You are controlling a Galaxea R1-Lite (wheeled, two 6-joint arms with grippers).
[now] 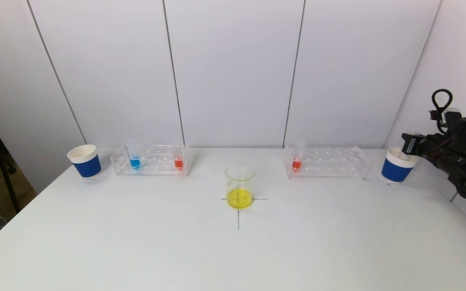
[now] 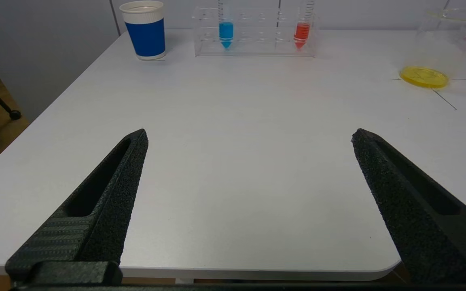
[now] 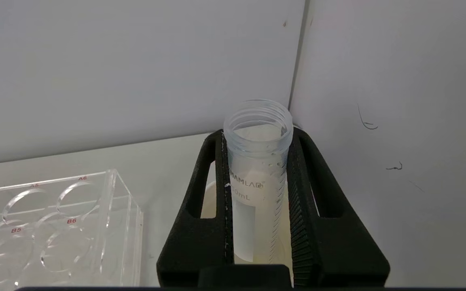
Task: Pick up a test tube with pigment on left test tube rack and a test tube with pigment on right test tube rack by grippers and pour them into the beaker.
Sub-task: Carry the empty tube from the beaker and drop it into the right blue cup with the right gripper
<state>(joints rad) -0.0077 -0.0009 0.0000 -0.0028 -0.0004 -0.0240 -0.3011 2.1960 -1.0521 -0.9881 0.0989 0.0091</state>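
Note:
The beaker [image 1: 239, 186] stands mid-table on a black cross with yellow liquid in its bottom. The left test tube rack [image 1: 152, 160] holds a blue tube [image 1: 134, 161] and an orange-red tube [image 1: 178, 162]. In the right test tube rack [image 1: 326, 161] stands one orange-red tube [image 1: 296, 161]. My right gripper [image 3: 257, 135] is shut on a clear, empty-looking test tube [image 3: 257, 169], held upright over the right paper cup [image 1: 397, 165]. My left gripper [image 2: 249, 135] hangs open over the table's front left edge with nothing between its fingers, outside the head view.
A second blue-sleeved paper cup [image 1: 84, 161] stands left of the left rack. Wall panels close in behind the racks and to the right of my right arm [image 1: 455, 153]. In the left wrist view the beaker [image 2: 439, 48] sits far off to one side.

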